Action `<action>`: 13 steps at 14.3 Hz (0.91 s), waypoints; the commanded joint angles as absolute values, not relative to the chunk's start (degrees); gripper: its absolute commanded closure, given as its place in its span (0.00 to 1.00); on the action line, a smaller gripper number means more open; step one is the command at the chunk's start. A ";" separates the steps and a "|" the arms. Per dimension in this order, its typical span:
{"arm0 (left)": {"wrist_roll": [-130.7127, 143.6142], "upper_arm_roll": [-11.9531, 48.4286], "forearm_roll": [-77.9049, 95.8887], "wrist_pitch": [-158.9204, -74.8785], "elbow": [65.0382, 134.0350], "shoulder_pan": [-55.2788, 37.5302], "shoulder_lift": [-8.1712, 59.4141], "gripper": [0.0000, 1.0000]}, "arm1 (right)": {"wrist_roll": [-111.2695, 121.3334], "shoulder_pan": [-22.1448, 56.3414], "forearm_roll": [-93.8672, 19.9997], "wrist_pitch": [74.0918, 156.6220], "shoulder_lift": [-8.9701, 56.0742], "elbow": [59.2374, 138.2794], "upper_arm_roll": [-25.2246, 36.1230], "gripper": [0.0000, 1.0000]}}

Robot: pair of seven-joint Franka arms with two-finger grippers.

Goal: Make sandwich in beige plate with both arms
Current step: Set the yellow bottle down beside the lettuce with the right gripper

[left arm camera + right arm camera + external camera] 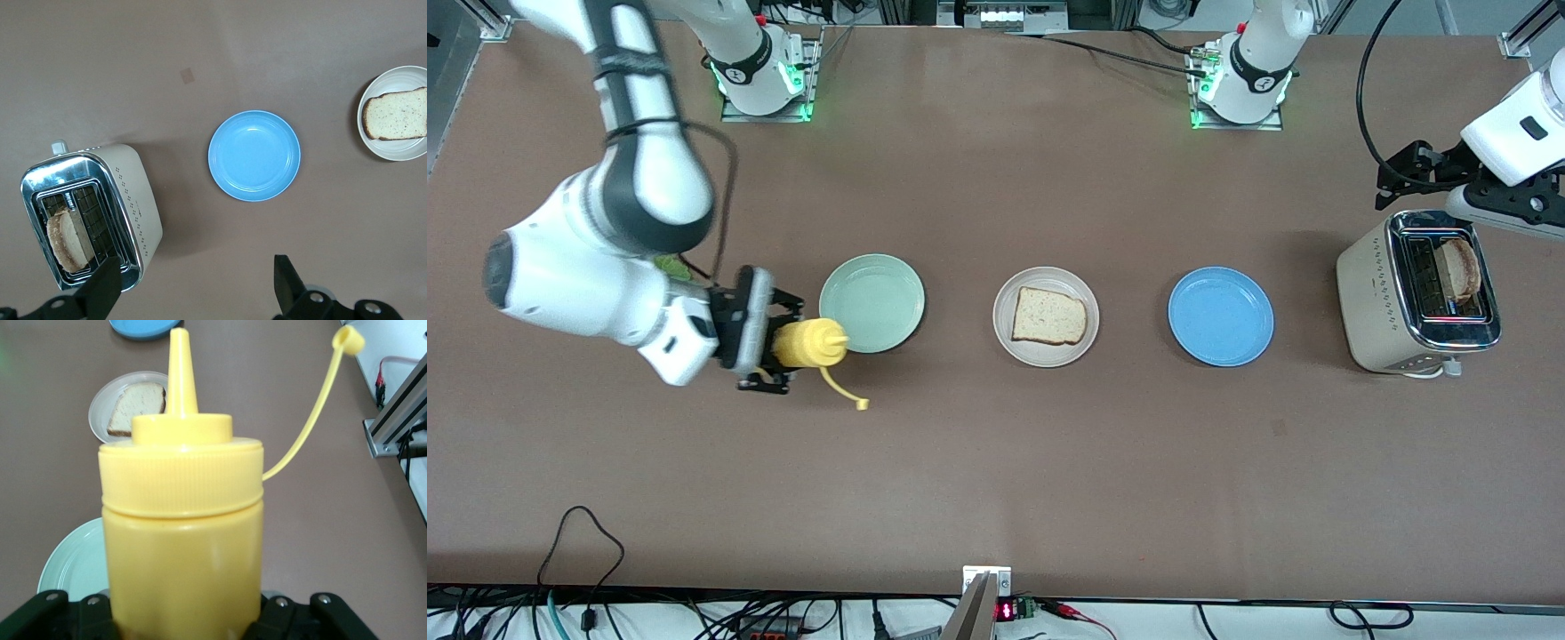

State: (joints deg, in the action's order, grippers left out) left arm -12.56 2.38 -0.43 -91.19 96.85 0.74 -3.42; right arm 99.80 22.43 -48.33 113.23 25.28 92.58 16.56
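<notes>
The right gripper (775, 345) clamps a yellow mustard bottle (809, 343), its nozzle over the green plate (871, 302). One bread slice (1049, 316) lies on the beige plate (1046, 354) mid-surface. The left gripper (193, 287), jaws apart, hangs above the toaster (1378, 302) holding a second slice (1463, 267).

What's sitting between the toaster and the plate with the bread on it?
The blue plate, empty, lies between the toaster and the beige plate; the front view shows this.
</notes>
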 commanded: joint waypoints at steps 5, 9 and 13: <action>-12.22 2.55 -1.67 -90.09 95.98 0.79 -3.78 0.00 | 128.09 10.65 -69.93 103.73 21.88 111.15 15.38 0.63; -12.22 2.55 -1.67 -90.00 95.98 0.79 -3.78 0.00 | 141.92 4.59 -77.51 95.12 24.51 118.21 15.38 0.63; -12.22 2.46 -1.67 -89.39 95.98 0.88 -3.78 0.00 | 152.02 0.53 -81.90 85.28 33.02 118.30 15.38 0.63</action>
